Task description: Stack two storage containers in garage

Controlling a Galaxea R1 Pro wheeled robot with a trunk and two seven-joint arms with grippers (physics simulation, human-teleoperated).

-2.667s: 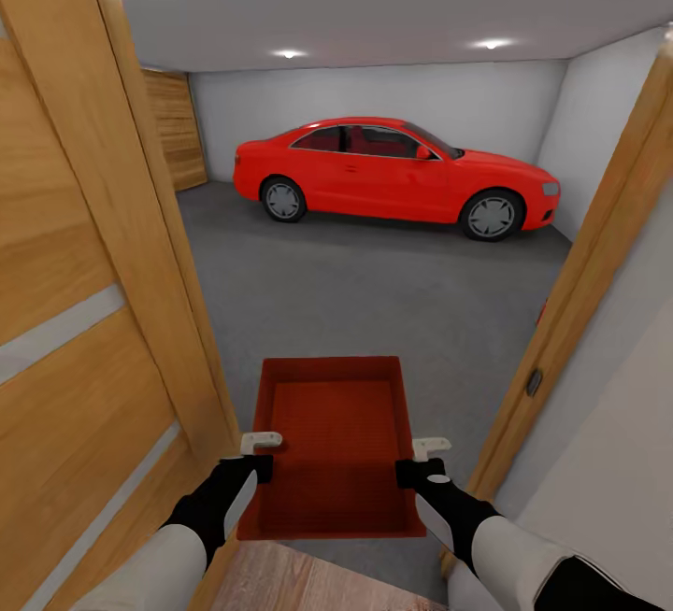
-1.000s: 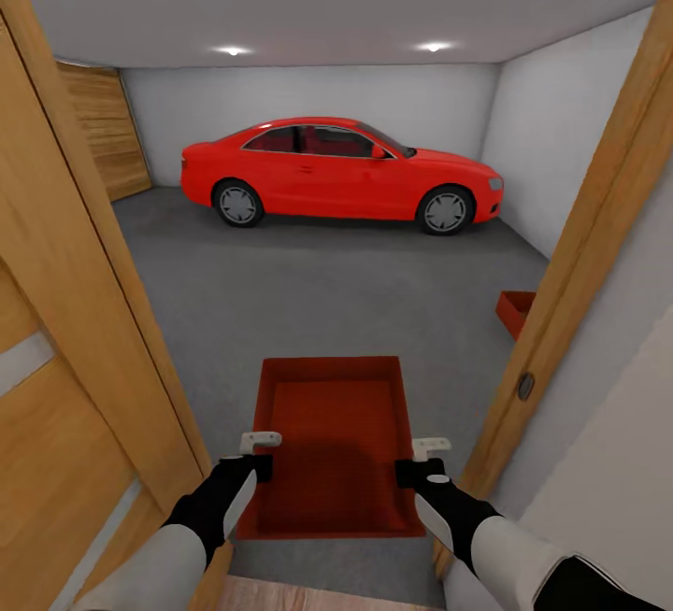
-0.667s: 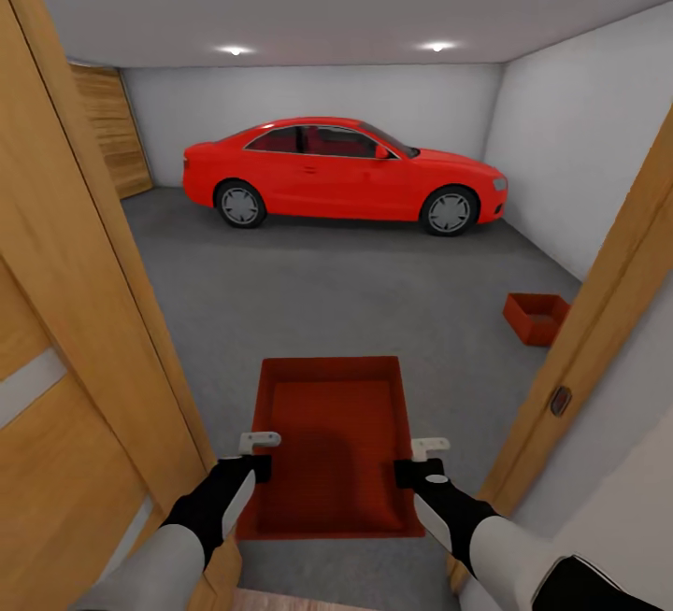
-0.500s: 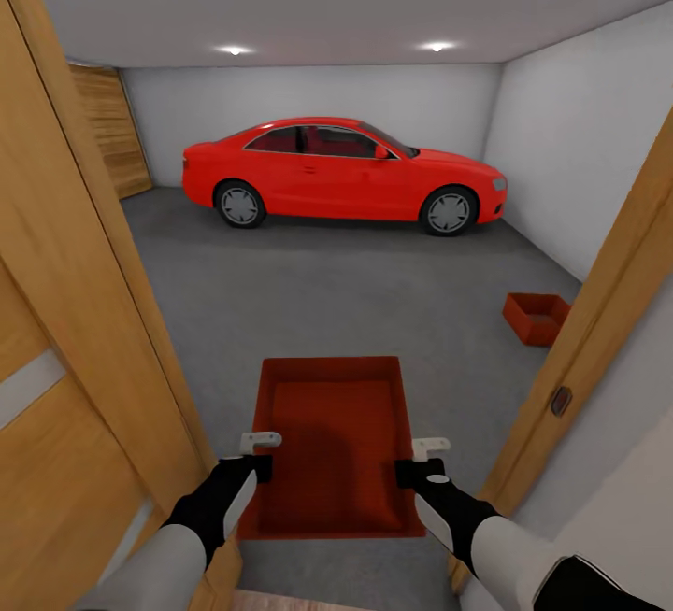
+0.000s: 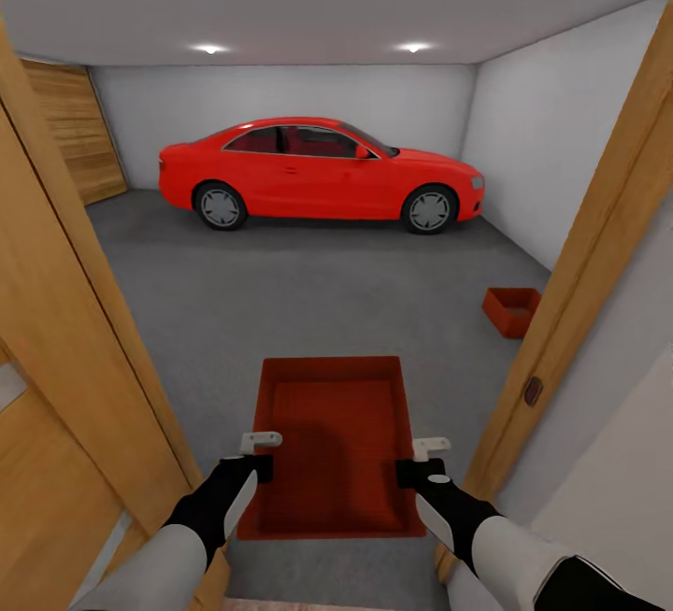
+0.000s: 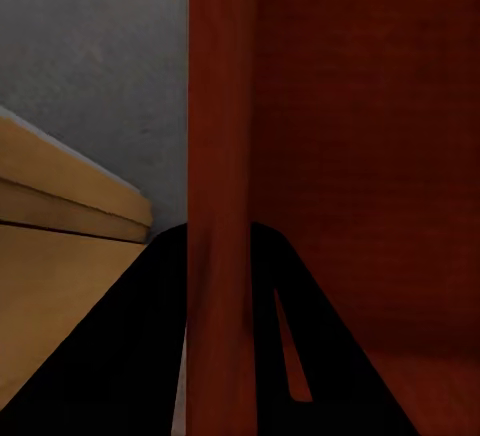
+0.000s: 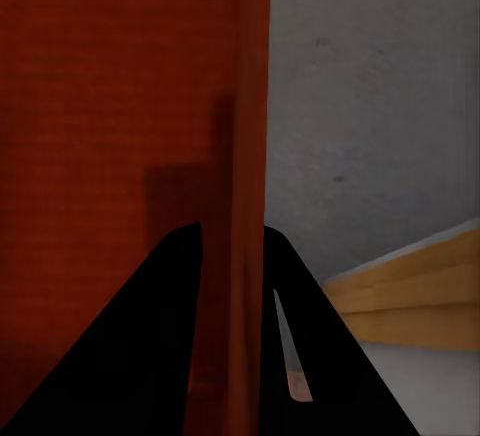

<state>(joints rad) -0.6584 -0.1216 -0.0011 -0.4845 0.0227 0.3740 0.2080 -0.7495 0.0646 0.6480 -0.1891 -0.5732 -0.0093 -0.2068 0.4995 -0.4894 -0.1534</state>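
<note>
The left gripper (image 5: 259, 454) is clamped on the left wall and the right gripper (image 5: 421, 460) on the right wall of the carried storage container (image 5: 332, 443), which is held level, open side up, long axis running straight ahead into the garage. Wooden door jambs (image 5: 570, 284) flank it closely on both sides. Ahead lies the grey concrete floor (image 5: 318, 303), the second container (image 5: 510, 310) resting on it near the right wall, and a red car (image 5: 318, 172) parked broadside at the back.

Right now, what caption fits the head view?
Both tools, left and right, carry a storage container through the doorway toward another by the red car.
</note>
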